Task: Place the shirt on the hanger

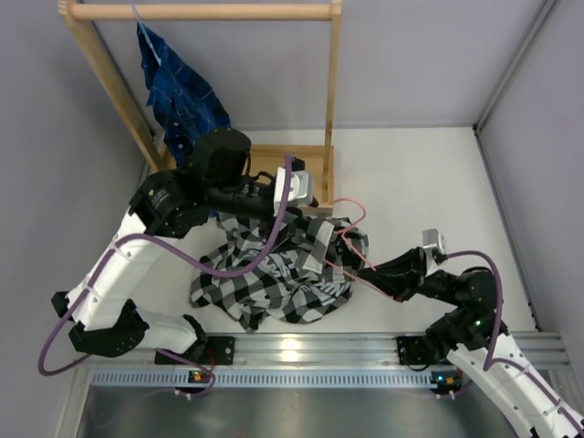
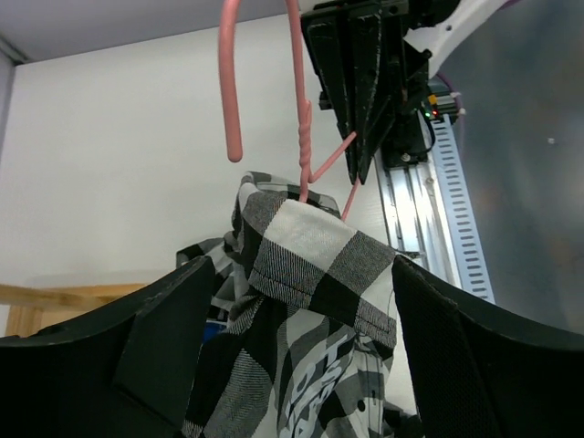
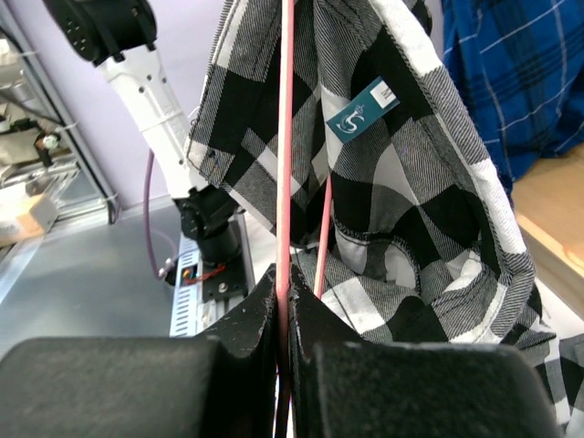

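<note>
The shirt [image 1: 274, 274] lay heaped at mid-desk [image 1: 429, 182], just beyond the arm bases. The hanger [image 2: 304, 146] sat inside its collar with the hook protruding. Its wire ran rightward, pinched in the right hand [image 1: 376, 271] beside the shirt's right edge. The left hand [image 2: 301, 283] straddled the collar, apart from it. Behind, toward the left, stood a rack [image 1: 330, 91], with a second shirt [image 1: 178, 91] hanging from its rail.

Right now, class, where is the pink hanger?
In the right wrist view the hanger is pinched in the right gripper, right of table centre, its wire inside the shirt collar.

A robot lab: grey walls [image 1: 411, 64], aluminium rail [image 1: 310, 347], white table [image 1: 429, 173].
</note>
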